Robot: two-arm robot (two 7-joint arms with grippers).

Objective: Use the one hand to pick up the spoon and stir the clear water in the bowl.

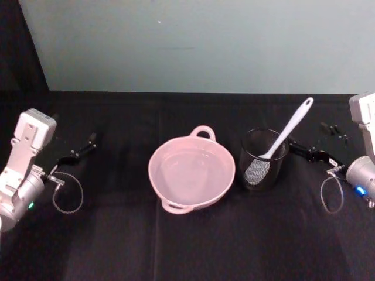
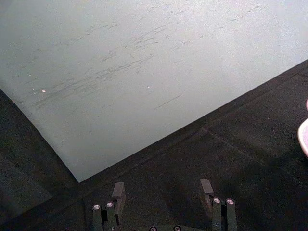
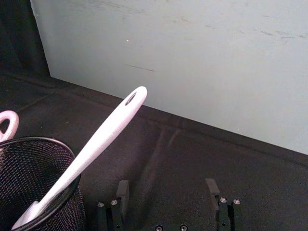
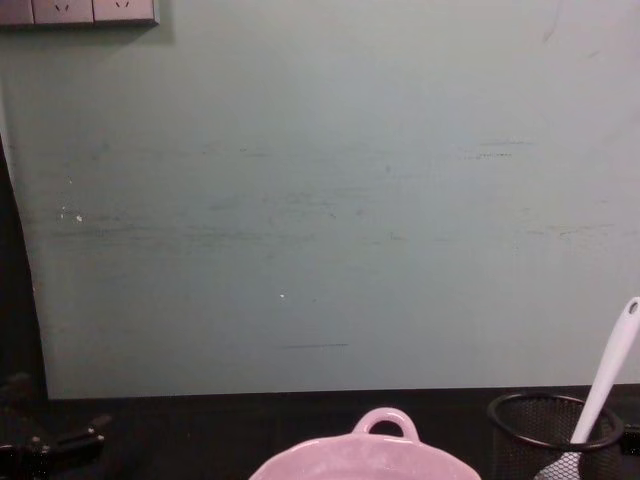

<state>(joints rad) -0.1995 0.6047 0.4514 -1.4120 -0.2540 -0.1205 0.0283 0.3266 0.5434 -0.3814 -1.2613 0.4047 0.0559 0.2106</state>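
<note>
Leftmost, the left gripper (image 1: 89, 142) rests with fingers spread, well apart from the pink bowl (image 1: 191, 172) to its right, then the spoon (image 1: 281, 139) leans in a mesh cup (image 1: 263, 159), just left of the right gripper's (image 1: 304, 150) spread, empty fingers.

My right claw (image 1: 309, 151) sits over the black cloth (image 1: 187, 246), fingers parted, empty. Just to its left stands the mesh cup (image 1: 263, 159), with the spoon (image 1: 281, 140) leaning in it, handle tipped toward my claw. Farther left is the pink bowl (image 1: 191, 171). My left claw (image 1: 82, 149) rests well beyond it.
</note>
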